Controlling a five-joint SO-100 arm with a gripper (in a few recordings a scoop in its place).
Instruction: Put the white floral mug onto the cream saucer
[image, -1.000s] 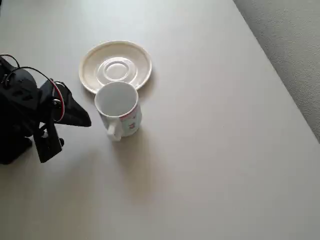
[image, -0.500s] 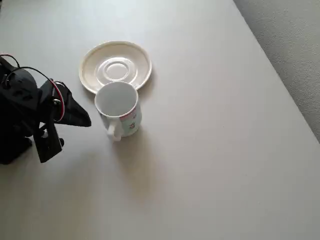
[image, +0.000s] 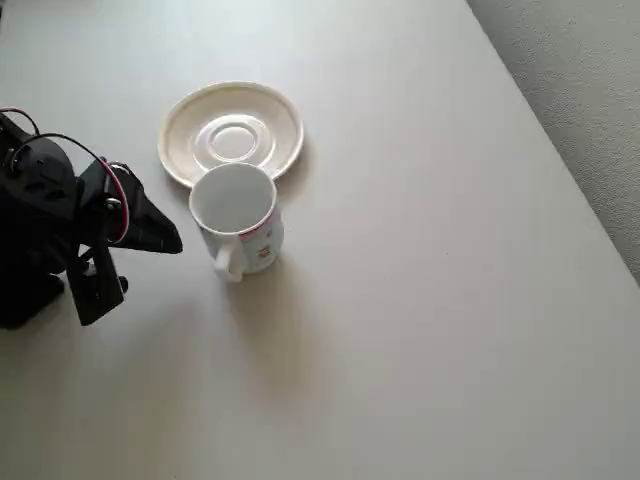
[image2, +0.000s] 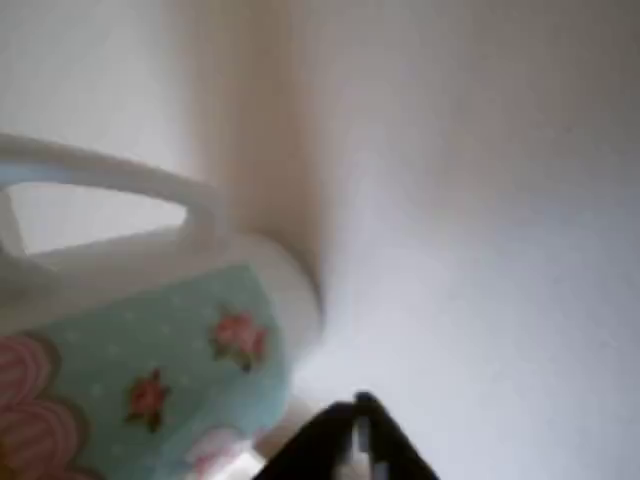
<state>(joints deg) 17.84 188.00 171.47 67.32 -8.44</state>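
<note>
1. The white floral mug stands upright on the pale table, mouth up, its loop handle pointing toward the bottom of the overhead view.
2. The cream saucer lies flat just behind the mug in the overhead view; the mug's rim overlaps the saucer's near edge from this angle, and whether the two touch cannot be told.
3. The saucer's centre well is bare.
4. The black arm sits at the left edge of the overhead view, its gripper left of the mug and apart from it, with a strip of bare table between.
5. The claw's two dark fingers spread in a wide V, one pointing toward the mug and one angled down toward the table; they hold nothing.
6. In the wrist view the mug is blurred and lies sideways in the picture, showing a pale blue band with small pink-red flowers and its white handle; a dark fingertip pokes in at the bottom edge.
7. Right of the mug and saucer the table is open bare surface in the overhead view.
8. The table's right edge runs diagonally down the picture; beyond it lies grey speckled floor.
</note>
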